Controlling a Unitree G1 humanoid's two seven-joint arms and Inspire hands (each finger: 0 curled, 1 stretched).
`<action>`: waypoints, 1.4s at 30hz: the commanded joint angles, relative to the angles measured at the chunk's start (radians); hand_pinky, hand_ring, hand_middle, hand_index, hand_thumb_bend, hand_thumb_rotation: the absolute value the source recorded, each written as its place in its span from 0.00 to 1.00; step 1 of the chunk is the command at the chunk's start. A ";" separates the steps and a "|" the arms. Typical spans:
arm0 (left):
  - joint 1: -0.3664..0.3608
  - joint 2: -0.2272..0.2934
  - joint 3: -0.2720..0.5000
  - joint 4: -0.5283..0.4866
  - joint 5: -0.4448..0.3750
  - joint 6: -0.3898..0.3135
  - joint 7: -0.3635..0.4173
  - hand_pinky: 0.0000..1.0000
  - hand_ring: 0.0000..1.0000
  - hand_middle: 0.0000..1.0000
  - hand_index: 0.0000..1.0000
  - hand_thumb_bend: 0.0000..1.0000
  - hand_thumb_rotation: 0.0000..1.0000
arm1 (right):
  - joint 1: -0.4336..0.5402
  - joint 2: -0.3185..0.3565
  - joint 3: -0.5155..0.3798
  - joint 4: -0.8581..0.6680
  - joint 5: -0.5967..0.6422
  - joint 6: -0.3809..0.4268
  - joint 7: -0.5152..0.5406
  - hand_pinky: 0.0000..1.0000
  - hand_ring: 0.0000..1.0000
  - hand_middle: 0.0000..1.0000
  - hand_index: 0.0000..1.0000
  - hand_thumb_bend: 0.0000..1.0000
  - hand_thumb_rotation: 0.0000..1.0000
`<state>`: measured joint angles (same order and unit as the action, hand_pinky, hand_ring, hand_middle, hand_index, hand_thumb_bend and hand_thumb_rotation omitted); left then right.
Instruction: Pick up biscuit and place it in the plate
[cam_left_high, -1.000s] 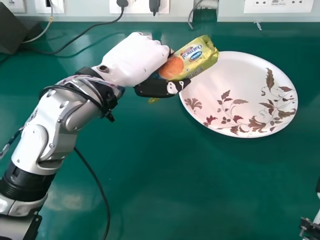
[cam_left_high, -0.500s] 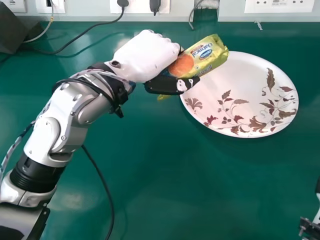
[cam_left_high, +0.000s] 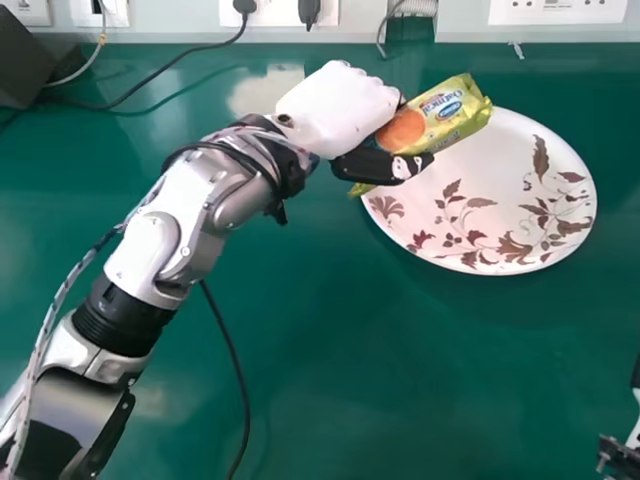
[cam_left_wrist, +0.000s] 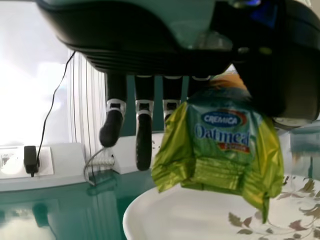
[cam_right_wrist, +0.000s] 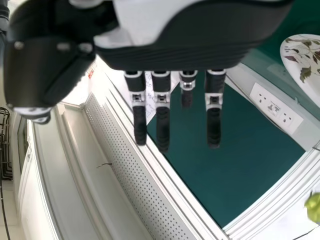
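My left hand (cam_left_high: 343, 108) is at the plate's left rim, holding the yellow-green biscuit packet (cam_left_high: 440, 114) between thumb and fingers. The packet's far end lies over the upper left part of the white flowered plate (cam_left_high: 480, 190); whether it touches cannot be told. In the left wrist view the left hand (cam_left_wrist: 144, 120) has the biscuit packet (cam_left_wrist: 220, 150) by the thumb, with the plate (cam_left_wrist: 175, 215) beyond. My right hand (cam_right_wrist: 161, 110) has its fingers straight and holds nothing in the right wrist view; part of its arm is at the head view's lower right edge.
A black cable (cam_left_high: 225, 350) runs over the green table beside the left arm. Sockets (cam_left_high: 556, 11) line the wall behind, with plugs and wires. A dark box (cam_left_high: 35, 68) stands at the back left corner.
My left hand has moved to the right with the packet in its grip, bringing the packet farther over the plate. The plate and the right arm have stayed put.
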<state>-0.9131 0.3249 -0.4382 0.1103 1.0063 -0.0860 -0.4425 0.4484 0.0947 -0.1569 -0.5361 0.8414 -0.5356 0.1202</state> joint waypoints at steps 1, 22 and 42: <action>-0.035 -0.022 -0.024 0.034 0.008 -0.001 0.043 0.17 0.37 0.46 0.53 0.50 0.00 | -0.002 0.055 -0.006 -0.004 0.002 -0.009 0.000 0.48 0.61 0.64 0.69 0.87 0.23; -0.152 -0.145 -0.116 0.218 0.020 0.022 0.127 0.17 0.37 0.46 0.53 0.50 0.00 | -0.017 0.047 -0.019 -0.005 -0.002 -0.011 -0.012 0.51 0.65 0.67 0.70 0.85 0.14; -0.231 -0.217 -0.188 0.402 0.017 0.023 0.226 0.17 0.37 0.46 0.53 0.50 0.00 | -0.019 0.041 -0.037 0.011 0.019 -0.001 0.003 0.38 0.49 0.54 0.58 0.88 0.06</action>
<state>-1.1168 0.1184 -0.6147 0.4942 1.0209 -0.0570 -0.2436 0.4458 0.0934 -0.1844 -0.5324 0.8520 -0.5352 0.1173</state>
